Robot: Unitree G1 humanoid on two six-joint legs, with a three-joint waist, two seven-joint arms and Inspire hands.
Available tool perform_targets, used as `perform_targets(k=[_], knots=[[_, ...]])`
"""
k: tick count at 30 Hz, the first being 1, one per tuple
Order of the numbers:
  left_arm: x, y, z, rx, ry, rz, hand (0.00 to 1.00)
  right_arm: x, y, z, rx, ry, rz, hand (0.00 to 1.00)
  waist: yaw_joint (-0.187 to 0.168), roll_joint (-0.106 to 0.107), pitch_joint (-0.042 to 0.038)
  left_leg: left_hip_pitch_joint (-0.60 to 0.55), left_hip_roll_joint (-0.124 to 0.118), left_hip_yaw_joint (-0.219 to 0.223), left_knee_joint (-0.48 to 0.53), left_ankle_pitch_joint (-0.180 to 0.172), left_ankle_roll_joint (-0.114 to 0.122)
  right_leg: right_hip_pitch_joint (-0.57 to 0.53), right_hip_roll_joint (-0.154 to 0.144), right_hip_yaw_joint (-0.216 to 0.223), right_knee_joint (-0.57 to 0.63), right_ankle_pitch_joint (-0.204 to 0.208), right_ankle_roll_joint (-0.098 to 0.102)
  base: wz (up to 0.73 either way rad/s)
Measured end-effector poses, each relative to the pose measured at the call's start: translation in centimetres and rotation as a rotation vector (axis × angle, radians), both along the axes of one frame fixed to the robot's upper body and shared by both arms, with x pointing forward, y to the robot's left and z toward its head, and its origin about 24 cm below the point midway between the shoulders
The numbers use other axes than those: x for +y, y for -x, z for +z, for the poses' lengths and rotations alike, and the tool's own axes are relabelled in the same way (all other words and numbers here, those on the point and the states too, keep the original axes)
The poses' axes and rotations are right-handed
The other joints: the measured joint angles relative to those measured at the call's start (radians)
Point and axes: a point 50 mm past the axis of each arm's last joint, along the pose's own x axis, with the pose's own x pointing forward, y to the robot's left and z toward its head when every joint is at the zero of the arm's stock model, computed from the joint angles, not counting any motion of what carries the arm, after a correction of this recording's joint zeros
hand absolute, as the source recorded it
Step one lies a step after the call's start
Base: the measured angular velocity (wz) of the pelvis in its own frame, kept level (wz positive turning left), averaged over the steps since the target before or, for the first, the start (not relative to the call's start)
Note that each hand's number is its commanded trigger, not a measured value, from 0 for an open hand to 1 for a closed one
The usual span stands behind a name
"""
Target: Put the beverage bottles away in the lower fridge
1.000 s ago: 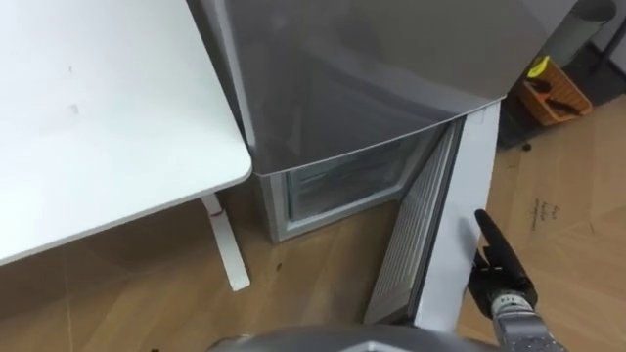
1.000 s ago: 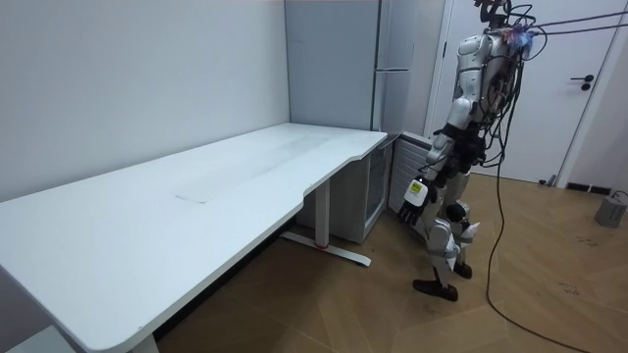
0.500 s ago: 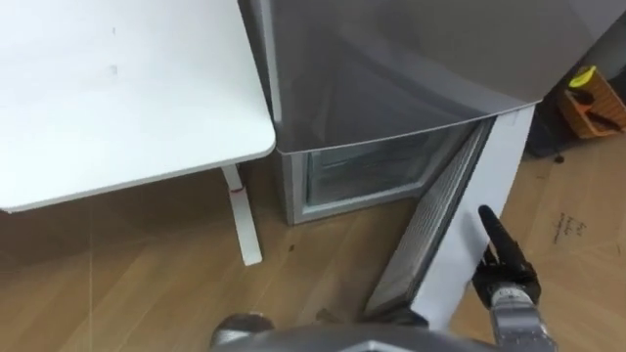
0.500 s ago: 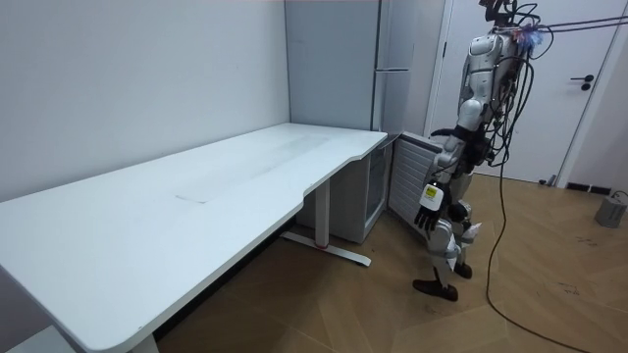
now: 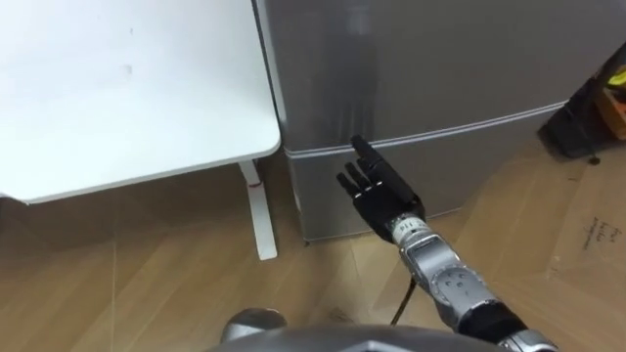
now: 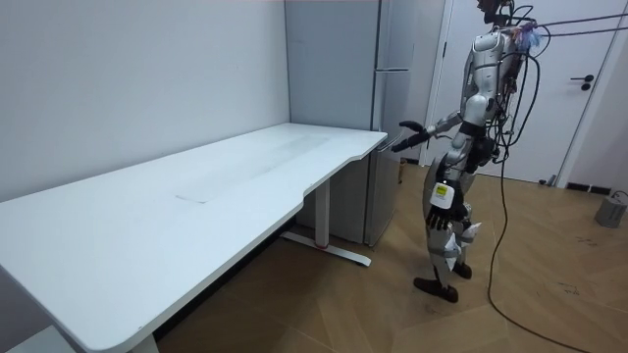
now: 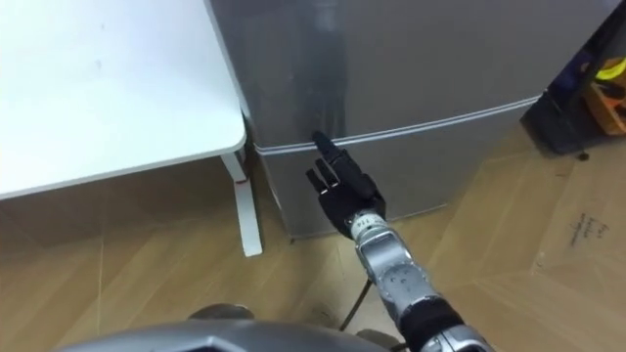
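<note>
The grey fridge [image 5: 421,68] stands in front of me, next to the table, and its lower door [image 5: 479,161] is closed. My right hand [image 5: 380,192] reaches in from the lower right with straight fingers. Its fingertips lie at the seam between the upper and lower doors. The right eye view has the same hand [image 7: 342,188] against the door front. In the room view I stand upright facing the fridge [image 6: 385,118] with the right hand [image 6: 407,130] stretched out to it. My left hand [image 6: 439,206] hangs relaxed at my side, holding nothing. I see no drinks.
A white table [image 5: 117,88] with a white leg [image 5: 259,210] stands close on the fridge's left. An orange and yellow thing [image 5: 616,93] and a dark object [image 5: 577,132] lie on the wooden floor at the right. A grey bucket [image 6: 612,209] stands near the white room door [image 6: 569,88].
The lower fridge door, open a second ago, has swung shut. My right hand has gone from the door's outer face to the fridge front. The eye view has shifted.
</note>
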Motion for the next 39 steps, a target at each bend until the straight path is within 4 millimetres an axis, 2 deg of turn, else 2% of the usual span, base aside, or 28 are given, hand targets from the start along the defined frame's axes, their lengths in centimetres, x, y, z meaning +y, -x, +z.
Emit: perform_targets(k=[4,11,14,17,19,22,23,24,25,26,27,30,32,33,38,39], knots=[[0.5,-1.2,0.2,-0.042,-0.020,-0.017,0.00,0.4,-0.2,0.2,-0.001,-0.023,0.030,0.00,-0.008,-0.014,-0.0064,0.007,-0.008,0.004,-0.001,-0.007,0.011,0.000,-0.007,0.006,0.010,0.000,0.007,-0.07],[0.4,-1.1,0.2,-0.042,-0.019,-0.016,0.00,0.3,-0.3,0.2,-0.009,-0.022,0.029,0.00,-0.012,-0.017,-0.0048,0.019,-0.013,0.010,-0.002,-0.011,0.016,0.005,-0.012,0.005,0.019,0.000,0.010,-0.04],[0.4,-0.4,0.2,-0.027,-0.020,-0.004,0.00,-0.3,0.4,-0.7,0.018,0.043,0.075,0.00,-0.019,-0.014,-0.0039,0.020,-0.014,0.005,-0.001,-0.012,0.019,0.009,-0.015,0.003,0.018,-0.002,0.013,0.06],[0.7,0.6,0.2,-0.008,-0.021,0.035,0.00,-1.4,1.9,-2.0,0.073,0.140,0.136,0.00,-0.042,-0.015,-0.0038,0.016,-0.019,-0.017,-0.003,-0.013,0.020,0.021,-0.020,-0.014,0.006,-0.008,0.020,0.23],[1.1,0.9,0.3,-0.002,-0.024,0.065,0.00,-2.5,3.0,-3.1,0.109,0.227,0.185,0.00,-0.073,-0.017,-0.0049,0.003,-0.020,-0.045,0.002,-0.012,0.021,0.036,-0.018,-0.033,-0.019,-0.006,0.023,0.40],[1.9,1.4,0.4,-0.004,-0.039,0.123,0.00,-6.4,6.7,-5.7,0.293,0.401,0.233,0.00,-0.129,-0.020,-0.0082,0.003,-0.027,-0.104,-0.001,-0.011,0.023,0.099,-0.018,-0.085,-0.084,0.003,0.032,0.54],[2.0,1.3,0.5,-0.008,-0.043,0.133,0.00,-7.2,7.6,-6.1,0.327,0.430,0.241,0.00,-0.137,-0.020,-0.0089,0.002,-0.029,-0.117,-0.002,-0.011,0.023,0.112,-0.018,-0.095,-0.093,0.005,0.034,0.58],[2.4,1.1,0.6,-0.021,-0.052,0.148,0.00,-8.8,9.4,-6.7,0.403,0.498,0.274,0.00,-0.154,-0.022,-0.0094,0.000,-0.033,-0.142,-0.001,-0.011,0.023,0.135,-0.016,-0.108,-0.109,0.007,0.037,0.45],[2.6,1.0,0.6,-0.026,-0.056,0.151,0.00,-9.5,10.1,-6.9,0.437,0.528,0.290,0.00,-0.161,-0.024,-0.0092,-0.001,-0.034,-0.150,0.000,-0.011,0.023,0.142,-0.014,-0.107,-0.115,0.007,0.037,0.47],[2.9,1.1,0.7,-0.034,-0.066,0.165,0.00,-10.7,11.5,-7.1,0.492,0.575,0.315,0.00,-0.168,-0.030,-0.0130,-0.001,-0.035,-0.162,0.002,-0.011,0.023,0.152,-0.011,-0.111,-0.126,0.007,0.037,0.33],[3.2,0.9,0.8,-0.039,-0.074,0.168,0.00,-11.5,12.7,-7.3,0.536,0.604,0.332,0.00,-0.176,-0.030,-0.0114,-0.001,-0.036,-0.175,0.002,-0.011,0.023,0.160,-0.009,-0.110,-0.132,0.008,0.036,0.28],[3.5,0.5,0.9,-0.070,-0.078,0.189,0.00,-12.4,15.2,-7.6,0.633,0.649,0.392,0.00,-0.190,-0.037,-0.0129,0.009,-0.037,-0.209,0.001,-0.009,0.020,0.184,-0.003,-0.106,-0.143,0.007,0.036,0.26],[3.6,0.7,0.9,-0.066,-0.082,0.197,0.00,-12.5,16.1,-7.7,0.666,0.683,0.475,0.00,-0.189,-0.038,-0.0094,0.025,-0.036,-0.215,-0.003,-0.009,0.019,0.202,-0.002,-0.107,-0.144,0.006,0.034,0.16],[3.6,0.9,0.9,-0.059,-0.083,0.202,0.00,-12.5,16.5,-7.7,0.679,0.701,0.518,0.00,-0.189,-0.042,-0.0014,0.031,-0.037,-0.225,-0.002,-0.009,0.019,0.211,-0.001,-0.108,-0.145,0.006,0.034,0.12],[4.0,1.6,0.9,-0.027,-0.097,0.200,0.00,-12.9,17.1,-7.8,0.709,0.741,0.605,0.00,-0.179,-0.052,-0.0006,0.019,-0.044,-0.258,0.004,-0.014,0.013,0.230,-0.001,-0.132,-0.166,0.005,0.033,0.16],[4.1,2.1,0.9,-0.015,-0.097,0.215,0.00,-12.9,17.5,-7.8,0.724,0.733,0.604,0.00,-0.175,-0.055,-0.0035,0.018,-0.046,-0.264,0.010,-0.014,0.013,0.241,0.001,-0.132,-0.178,0.004,0.034,0.23]])
